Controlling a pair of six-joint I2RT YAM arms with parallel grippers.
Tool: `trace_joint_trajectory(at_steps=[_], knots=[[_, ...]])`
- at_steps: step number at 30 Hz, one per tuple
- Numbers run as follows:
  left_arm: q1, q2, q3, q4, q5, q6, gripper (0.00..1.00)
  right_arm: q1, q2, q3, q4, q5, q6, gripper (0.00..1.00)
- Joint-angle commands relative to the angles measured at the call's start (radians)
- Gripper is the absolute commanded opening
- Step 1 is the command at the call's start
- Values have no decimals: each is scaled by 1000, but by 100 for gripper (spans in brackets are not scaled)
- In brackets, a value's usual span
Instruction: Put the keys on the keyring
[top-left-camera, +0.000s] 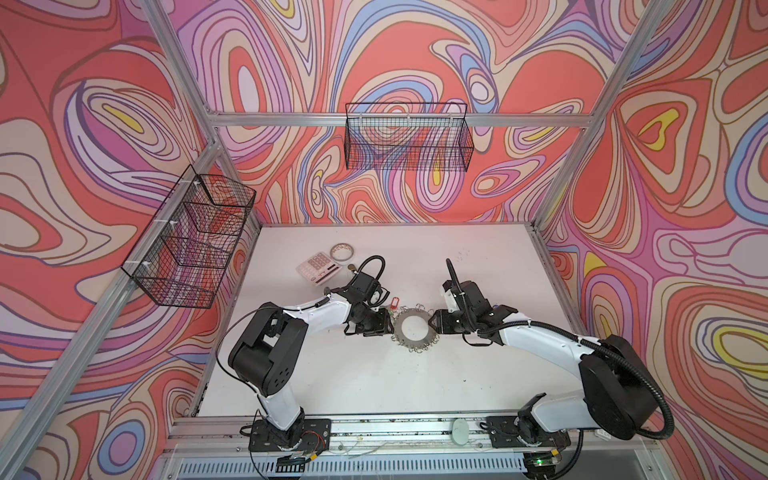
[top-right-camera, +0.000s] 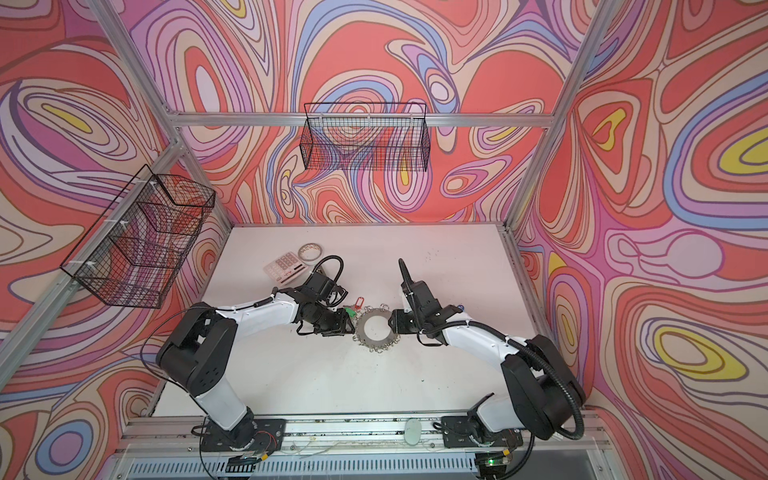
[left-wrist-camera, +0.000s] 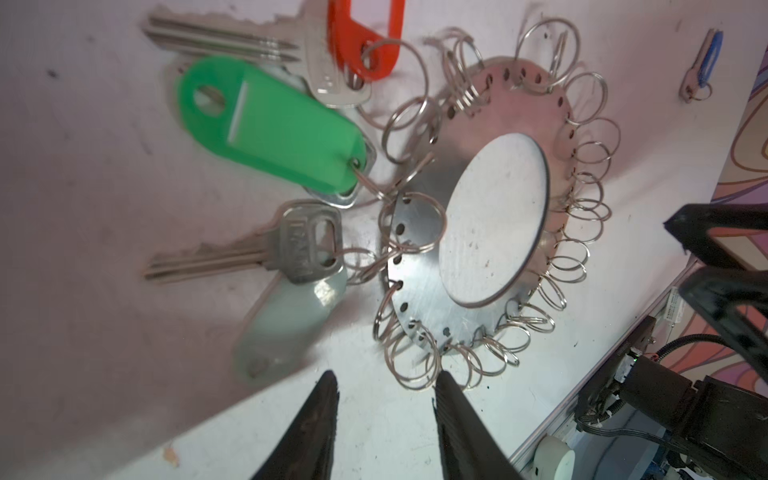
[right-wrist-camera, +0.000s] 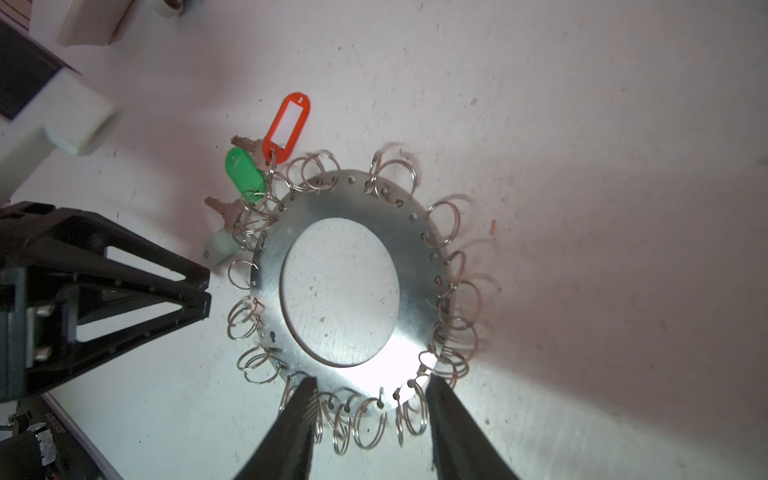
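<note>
While the keyring (top-left-camera: 411, 344) lies flat near the middle of the tabletop (top-left-camera: 353, 374), three of the keys seem to hang on its wire loops on the side of the left gripper: the red-tagged key (left-wrist-camera: 365, 37), the green-tagged key (left-wrist-camera: 270, 124) and the mint-tagged key (left-wrist-camera: 286, 320). I cannot confirm that each one really passes through a loop. The blue-tagged key (left-wrist-camera: 706, 62) lies alone, well apart from the keyring, toward the right edge.

The left gripper (left-wrist-camera: 386, 374) is just beside the loops, its jaws partly apart and empty. The right gripper (right-wrist-camera: 371, 380) is at the opposite side, its jaws also apart, above the rim. They do not appear to clamp it.

I judge that the blue-tagged key remains to be attached. The loops are thin, crowded and overlapping, so a jaw could catch two of them, or none. If nothing holds the smooth keyring firmly, a push may slide it and drag the three keys along.

Farther away, a calculator (top-left-camera: 318, 268) and a plain band ring (top-left-camera: 343, 251) lie near the far left corner.
</note>
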Motion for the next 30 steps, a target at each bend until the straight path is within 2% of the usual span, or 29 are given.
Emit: trace_joint_trajectory(at_steps=[1,18,22,26,30], knots=[[-5,31,33,-13,18,14,36,6,-21,-19,-28,6,8,45],[-6,79,72,-27,32,13,14,8,5,-26,4,-16,17,39],[-6,69,75,-42,20,15,10,10,5,-33,14,-14,20,36],[-6,46,81,-84,11,31,0,10,-6,-40,29,-5,20,34],[-6,-19,77,-135,-24,64,0,10,-24,-35,37,14,14,30]])
